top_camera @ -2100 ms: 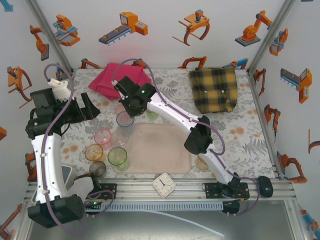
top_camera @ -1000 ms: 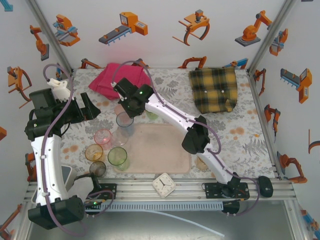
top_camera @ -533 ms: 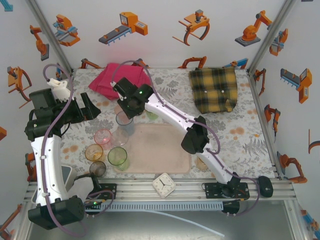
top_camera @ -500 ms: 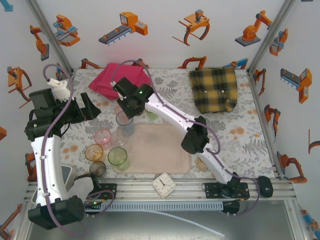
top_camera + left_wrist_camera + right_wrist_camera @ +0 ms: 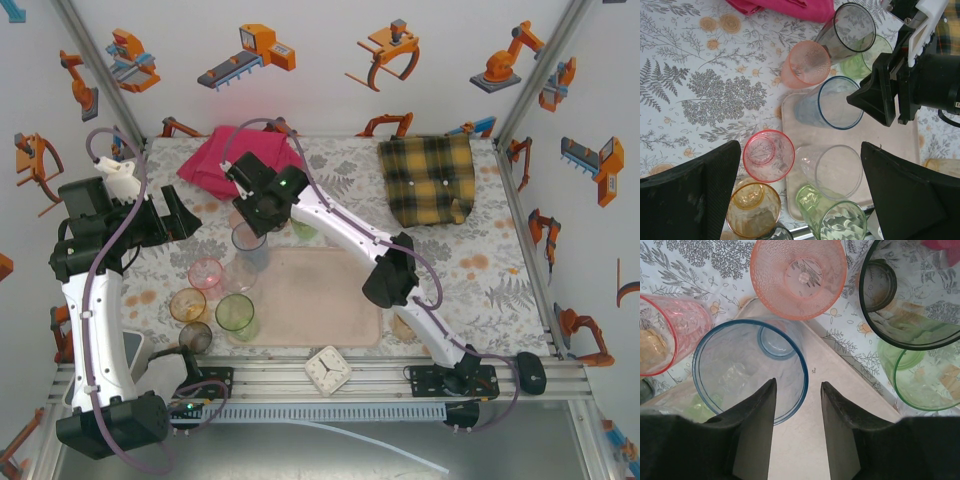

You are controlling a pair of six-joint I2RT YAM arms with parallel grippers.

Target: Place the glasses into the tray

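Observation:
The pale-pink tray (image 5: 320,300) lies mid-table. A blue glass (image 5: 249,240) stands at its back left corner. My right gripper (image 5: 256,212) hovers over it, open. One jaw is inside the blue glass (image 5: 750,365), the other outside, both clear of the rim (image 5: 798,385). A clear glass (image 5: 832,170) and a green one (image 5: 840,222) stand along the tray's (image 5: 790,135) left edge. Pink (image 5: 205,272), amber (image 5: 187,305) and smoky (image 5: 195,337) glasses stand on the table to the left. My left gripper (image 5: 185,215) hangs wide open above them (image 5: 800,150).
An orange-pink glass (image 5: 797,275), a tall smoky one (image 5: 910,290) and a green one (image 5: 920,380) crowd the table behind the tray (image 5: 830,365). A pink folded cloth (image 5: 238,155) and a yellow plaid cloth (image 5: 428,178) lie at the back. A white clock (image 5: 327,370) sits on the front rail.
My right gripper's jaws have spread apart and let go of the blue glass's rim; the glass stays standing on the tray. The left arm has not moved.

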